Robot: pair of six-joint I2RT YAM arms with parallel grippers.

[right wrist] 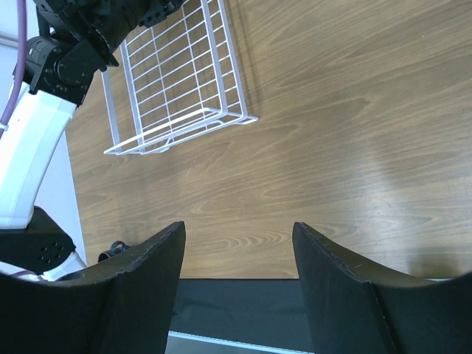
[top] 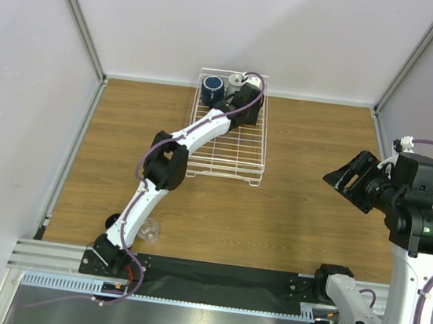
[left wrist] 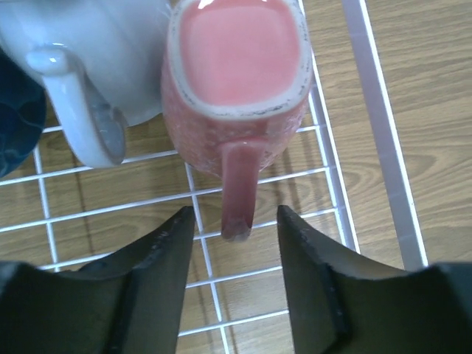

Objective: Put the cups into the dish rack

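The white wire dish rack (top: 237, 153) stands at the far middle of the table. In it stand the large navy mug (top: 212, 89) and the light grey mug (top: 234, 83). My left gripper (top: 246, 96) reaches into the rack's far right corner. In the left wrist view it (left wrist: 236, 214) is open, its jaws either side of the handle tip of the salmon-pink cup (left wrist: 236, 81) without touching it. The cup rests on the rack floor (left wrist: 324, 173) beside the grey mug (left wrist: 96, 66). My right gripper (top: 353, 179) is open and empty above the table at the right. The clear glass tumbler (top: 149, 231) sits by the left arm's base.
A small dark object (top: 113, 220), perhaps the small dark blue cup, lies next to the left arm's base. The rack's near part (right wrist: 184, 81) holds nothing. Grey walls close the table at the back and sides. A black strip (top: 226, 278) runs along the near edge.
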